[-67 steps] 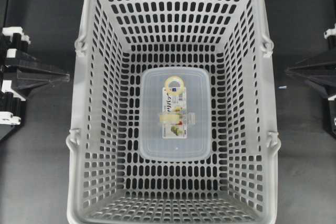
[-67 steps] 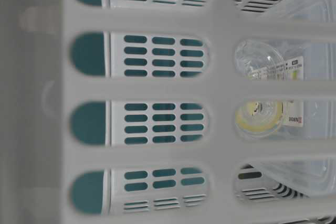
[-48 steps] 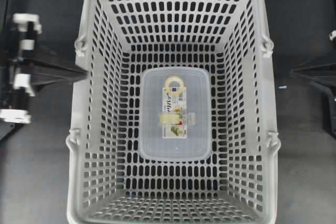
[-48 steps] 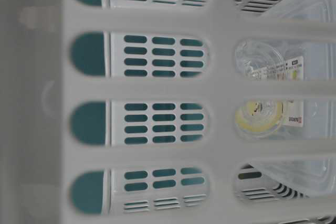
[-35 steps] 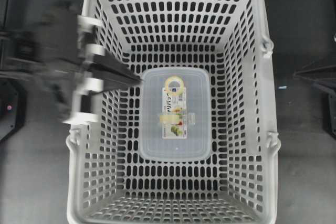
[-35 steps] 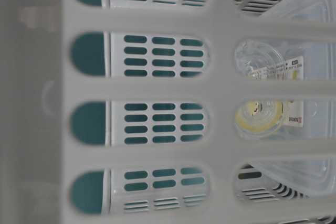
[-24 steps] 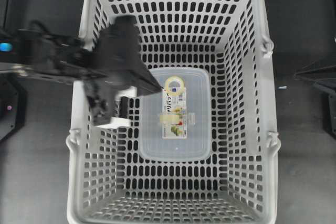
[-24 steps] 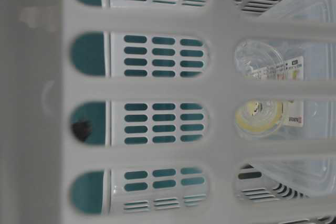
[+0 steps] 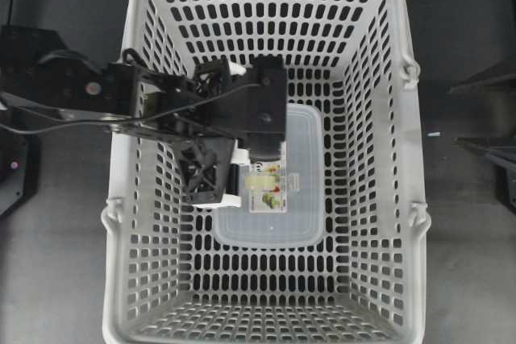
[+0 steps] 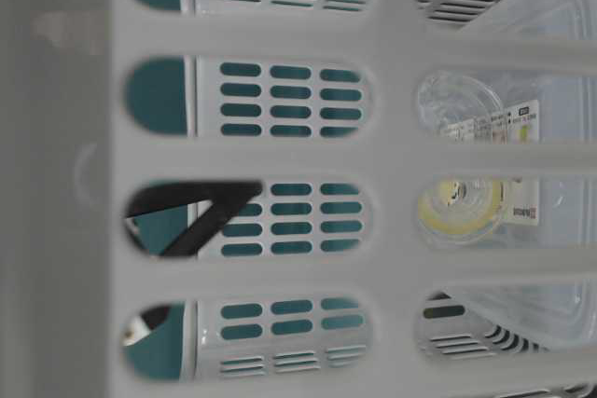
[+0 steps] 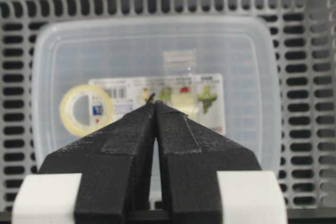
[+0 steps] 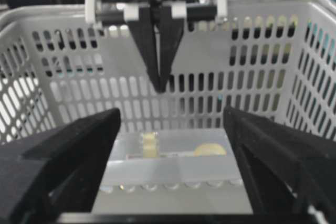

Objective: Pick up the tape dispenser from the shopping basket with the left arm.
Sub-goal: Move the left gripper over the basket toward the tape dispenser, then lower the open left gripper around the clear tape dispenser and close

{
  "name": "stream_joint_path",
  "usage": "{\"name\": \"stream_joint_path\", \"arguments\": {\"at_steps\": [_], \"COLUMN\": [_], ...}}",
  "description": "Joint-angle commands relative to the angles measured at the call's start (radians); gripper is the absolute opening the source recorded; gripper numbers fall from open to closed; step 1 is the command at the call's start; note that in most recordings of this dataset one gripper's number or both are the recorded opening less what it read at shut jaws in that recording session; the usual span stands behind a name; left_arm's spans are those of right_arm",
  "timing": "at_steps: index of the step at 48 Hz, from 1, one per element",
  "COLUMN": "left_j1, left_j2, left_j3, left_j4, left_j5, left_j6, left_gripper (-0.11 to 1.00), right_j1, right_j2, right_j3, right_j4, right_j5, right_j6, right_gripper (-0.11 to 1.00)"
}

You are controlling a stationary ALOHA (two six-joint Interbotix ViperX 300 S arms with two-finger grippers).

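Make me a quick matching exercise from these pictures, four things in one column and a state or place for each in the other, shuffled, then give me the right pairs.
Things:
1. left hand
2. right hand
3. tape dispenser
4. shopping basket

States or places:
A. lying in a clear container
B. fingers pressed together
C. fingers spread wide apart
D. grey, walls full of slots

Pairs: 1-B, 2-C, 3-A, 4-D

A clear rectangular lidded plastic container [image 9: 302, 223] is lying flat and centred, while a dark tabletop [image 9: 468, 263] is showing around everything on all sides.
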Motion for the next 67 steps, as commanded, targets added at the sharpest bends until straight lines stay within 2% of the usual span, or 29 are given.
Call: {"name": "stream_joint_path", "arguments": {"at_steps": [1,4,16,19,21,49,54,58,65,67], "left_j1": [-0.003,-0.006,-0.034,-0.044,-0.049,-0.051,-0.051,-0.051,-0.057,-0.057], "left_j2": [0.009,0.028,0.141,0.172,0.184,0.233,0.245,0.244,0.219,0.207], "left_j3": [-0.034,-0.048,-0.114,-0.133,-0.141,-0.091,-0.091,-0.098,-0.124,-0.14], "left_j4": [0.005,0.003,0.003,0.003,0.003,0.003,0.003,0.003,0.003,0.003], "left_j5": [0.018,0.037,0.129,0.144,0.15,0.14,0.132,0.14,0.175,0.195], "left_j6": [-0.002,-0.002,0.0,0.002,0.003,-0.005,0.0,0.002,0.006,0.009], "left_gripper": [0.01,0.06,0.76,0.88,0.9,0.9,0.86,0.73,0.32,0.3], "right_j1": [0.006,0.006,0.006,0.006,0.006,0.008,0.008,0.008,0.008,0.008], "right_j2": [0.0,-0.002,-0.008,-0.009,-0.009,-0.017,-0.017,-0.017,-0.021,-0.023], "right_j3": [-0.021,-0.021,-0.02,-0.018,-0.017,-0.005,0.0,0.002,0.005,0.005], "right_j4": [0.005,0.005,0.005,0.005,0.005,0.005,0.005,0.005,0.005,0.005], "right_j5": [-0.008,-0.006,-0.009,-0.009,-0.008,-0.008,-0.008,-0.008,-0.008,-0.008], "right_j6": [0.0,0.0,0.0,0.0,0.0,0.0,0.0,0.0,0.002,0.002], "right_gripper": [0.79,0.78,0.78,0.77,0.77,0.77,0.77,0.77,0.77,0.77]}}
